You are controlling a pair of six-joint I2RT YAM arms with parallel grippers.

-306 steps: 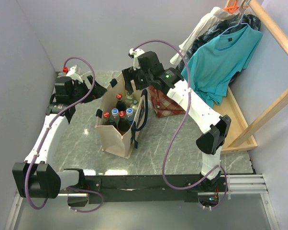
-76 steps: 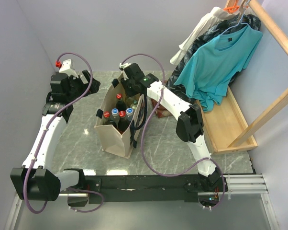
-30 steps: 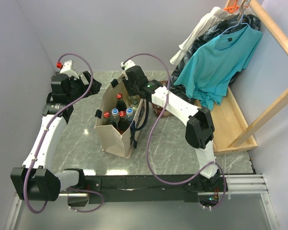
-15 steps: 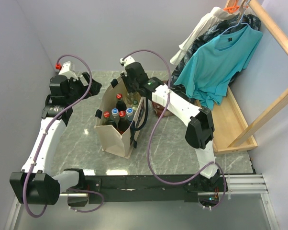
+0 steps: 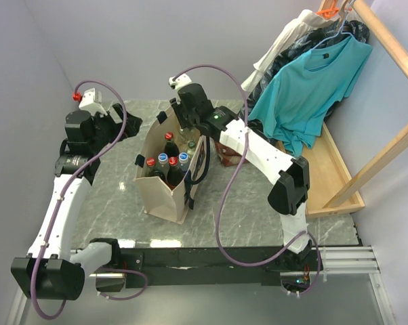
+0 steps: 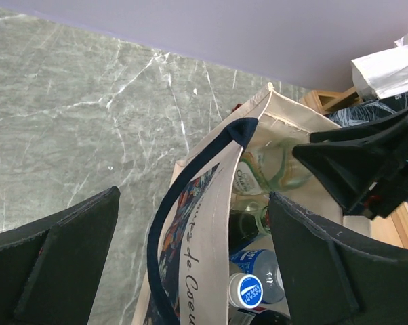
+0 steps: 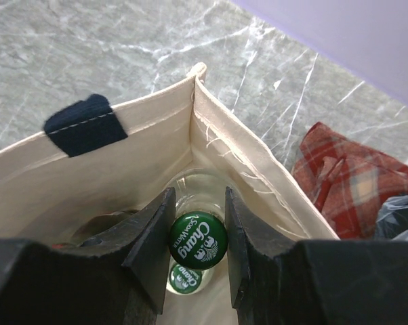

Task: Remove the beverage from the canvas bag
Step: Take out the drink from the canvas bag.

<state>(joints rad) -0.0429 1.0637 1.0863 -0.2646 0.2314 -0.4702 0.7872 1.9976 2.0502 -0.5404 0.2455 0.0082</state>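
White arms (image 5: 58, 206); black joints (image 5: 289, 193); purple cables (image 5: 205, 66)

A boxy beige canvas bag (image 5: 165, 193) stands upright on the table with its mouth open to the top. It has dark navy strap handles (image 6: 241, 128) and a dark print (image 6: 190, 250) with lettering on one long side. Its walls rise above the capped bottles (image 5: 162, 160) standing inside it.

In the bag's far corner a clear glass bottle (image 6: 280, 164) stands upright, its shoulder close against the canvas walls. Its round green cap (image 7: 198, 240) reads "Chang" in white. The right gripper (image 7: 197, 206) is clamped on the cap, one finger on each side. A second green cap (image 7: 184, 277) shows just below it.
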